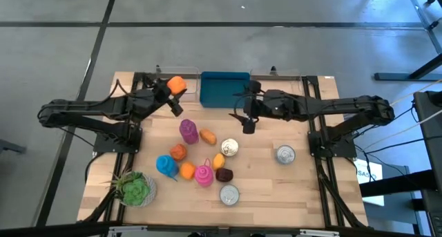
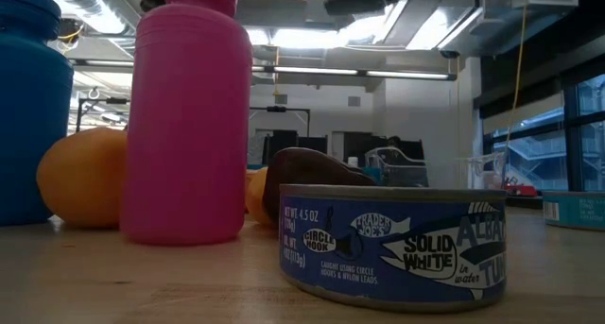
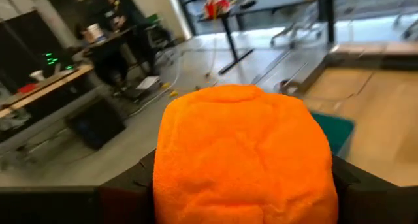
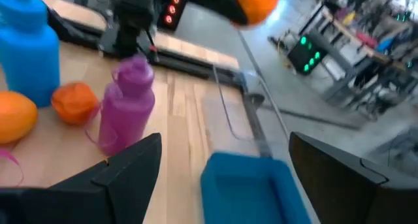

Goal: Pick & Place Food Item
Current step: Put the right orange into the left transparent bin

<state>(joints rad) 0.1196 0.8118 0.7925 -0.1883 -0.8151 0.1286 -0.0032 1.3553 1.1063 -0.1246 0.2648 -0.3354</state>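
Gripping the orange food item (image 1: 177, 83), my left claw (image 1: 173, 92) is mostly hidden wrist-side; overhead shows my right claw (image 1: 246, 121) spread wide.

- We saw bare tabletop (image 1: 297, 188) at the right, broken only by one tin (image 1: 285, 154).
- The centre was crowded: purple bottle (image 1: 188, 130), pink bottle (image 1: 203, 175), oranges, tuna can (image 1: 229, 194).

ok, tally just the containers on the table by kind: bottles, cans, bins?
Bottles: 3 (purple bottle, blue bottle, pink bottle)
Cans: 3 (middle can, right can, near can)
Bins: 3 (blue bin, two clear bins)
Total: 9
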